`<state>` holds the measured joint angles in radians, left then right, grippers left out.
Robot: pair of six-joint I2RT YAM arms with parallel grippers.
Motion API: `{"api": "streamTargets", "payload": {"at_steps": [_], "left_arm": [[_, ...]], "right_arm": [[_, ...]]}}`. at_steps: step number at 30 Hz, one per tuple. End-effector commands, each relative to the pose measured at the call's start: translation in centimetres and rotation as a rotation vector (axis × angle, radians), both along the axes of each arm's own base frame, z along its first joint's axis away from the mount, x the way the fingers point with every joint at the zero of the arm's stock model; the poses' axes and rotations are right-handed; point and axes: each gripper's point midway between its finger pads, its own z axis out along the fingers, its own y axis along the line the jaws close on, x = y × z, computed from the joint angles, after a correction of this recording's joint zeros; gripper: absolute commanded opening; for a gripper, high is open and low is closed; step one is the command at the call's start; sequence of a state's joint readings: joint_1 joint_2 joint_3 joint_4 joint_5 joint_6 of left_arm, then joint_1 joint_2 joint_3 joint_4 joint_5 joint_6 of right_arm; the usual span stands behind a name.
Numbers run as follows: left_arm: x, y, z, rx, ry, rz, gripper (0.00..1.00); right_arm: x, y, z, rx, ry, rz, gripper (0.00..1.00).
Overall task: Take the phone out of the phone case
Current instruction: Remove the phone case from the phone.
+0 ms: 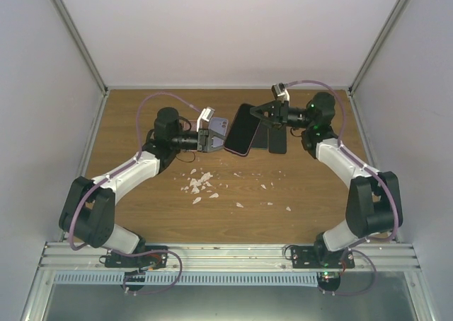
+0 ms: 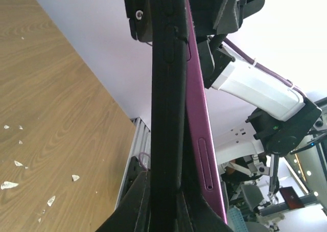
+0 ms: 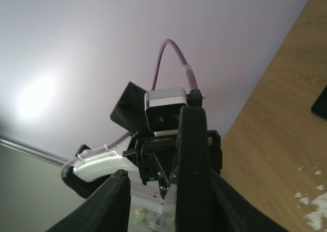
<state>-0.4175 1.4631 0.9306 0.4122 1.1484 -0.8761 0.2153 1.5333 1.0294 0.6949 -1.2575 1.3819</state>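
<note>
the phone case [image 2: 167, 104] is a matte black slab with raised button covers, seen edge-on. the glossy purple phone [image 2: 198, 124] lies against it with rounded edges, and the two part slightly towards one end. both are held in the air above the wood-grain table [image 1: 141, 215]. the left gripper [image 1: 211, 138] is clenched on the phone case. the right gripper [image 1: 267, 112] is released, one finger [image 3: 113, 201] clear of the slab. white, flaky crumbs [image 1: 199, 183] litter the table.

Purple phone [image 2: 200, 124] edge-on against black phone case [image 2: 168, 114]; both aloft.
</note>
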Motion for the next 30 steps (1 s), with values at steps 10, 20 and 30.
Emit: {"api": "streamTargets", "payload": {"at_steps": [10, 20, 30], "left_arm": [[-0.8, 1.2, 3.1, -0.065, -0.128, -0.005, 0.0], [-0.2, 2.4, 2.2, -0.056, -0.076, 0.028, 0.0], [0.8, 3.0, 0.3, -0.017, 0.013, 0.059, 0.0]], "right_arm": [[2.1, -1.5, 0.2, -0.024, -0.039, -0.088, 0.73], [3.7, -3.6, 1.0, -0.156, -0.231, -0.171, 0.93], [1.8, -3.8, 6.4, -0.368, -0.697, -0.251, 0.89]]}}
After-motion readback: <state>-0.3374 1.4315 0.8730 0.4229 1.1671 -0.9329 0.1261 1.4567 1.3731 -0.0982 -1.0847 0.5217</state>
